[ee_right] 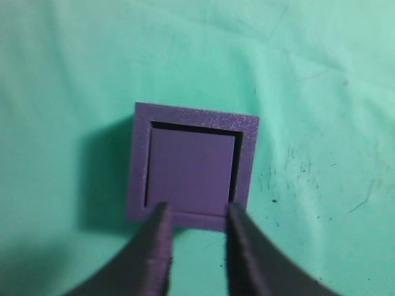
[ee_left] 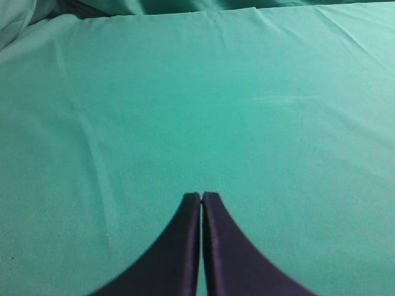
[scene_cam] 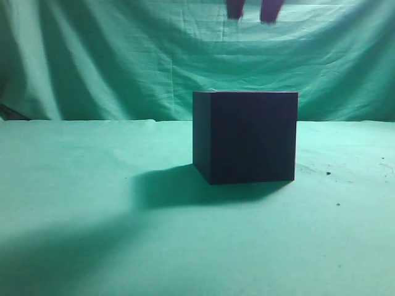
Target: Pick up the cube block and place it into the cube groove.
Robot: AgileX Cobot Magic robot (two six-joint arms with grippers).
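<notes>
The large dark box [scene_cam: 247, 135] stands on the green cloth near the middle. In the right wrist view I look down on its purple rim [ee_right: 194, 114]. The cube block [ee_right: 191, 176] sits inside the cube groove, with thin dark gaps at its top and sides. My right gripper [ee_right: 194, 213] is open and empty, high above the box's near edge. Its two blurred fingertips show at the top of the exterior view [scene_cam: 253, 9]. My left gripper [ee_left: 202, 197] is shut and empty over bare cloth. It is out of the exterior view.
Green cloth covers the table [scene_cam: 92, 234] and hangs as a backdrop [scene_cam: 123, 55]. Small dark specks lie on the cloth to the right of the box [ee_right: 296, 172]. The box throws a shadow to its left [scene_cam: 166, 188].
</notes>
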